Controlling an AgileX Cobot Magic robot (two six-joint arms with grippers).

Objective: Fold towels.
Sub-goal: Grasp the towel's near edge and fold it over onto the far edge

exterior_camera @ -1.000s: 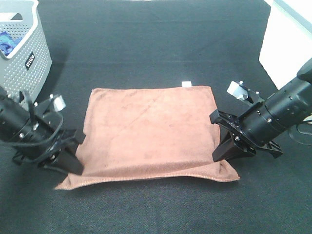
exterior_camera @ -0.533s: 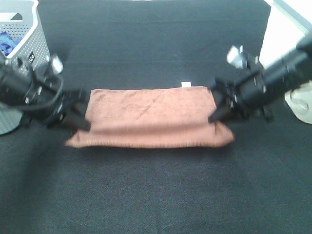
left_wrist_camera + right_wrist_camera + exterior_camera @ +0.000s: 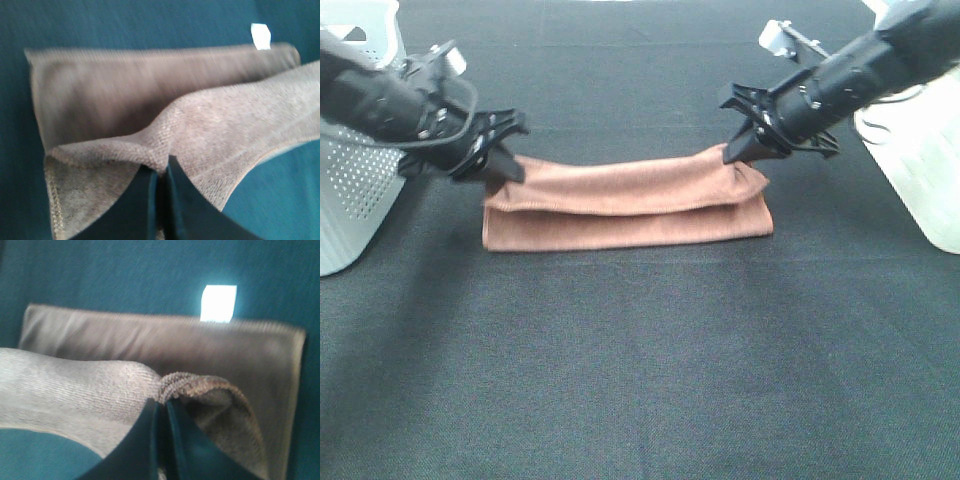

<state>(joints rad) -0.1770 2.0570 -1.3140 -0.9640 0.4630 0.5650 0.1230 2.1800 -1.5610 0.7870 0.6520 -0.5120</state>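
The reddish-brown towel (image 3: pixel 620 215) lies across the middle of the black table (image 3: pixel 640 380), doubled over into a long strip. Its upper layer is lifted at both ends. The left gripper (image 3: pixel 508 170) pinches 1 corner at the strip's left end, and the right gripper (image 3: pixel 732 153) pinches the other corner at the right end. Both sets of jaws are closed tight on the cloth's edge. Between the 2 grippers the raised layer sags down onto the lower layer, which lies flat on the table. The wrist views show a small white tag (image 3: pixel 260 36) on the lower layer's edge, on the side away from the grippers. A pale perforated basket (image 3: pixel 355 190) stands just beside the left arm, and a white container (image 3: pixel 920 170) stands near the right arm. Neither touches the towel.
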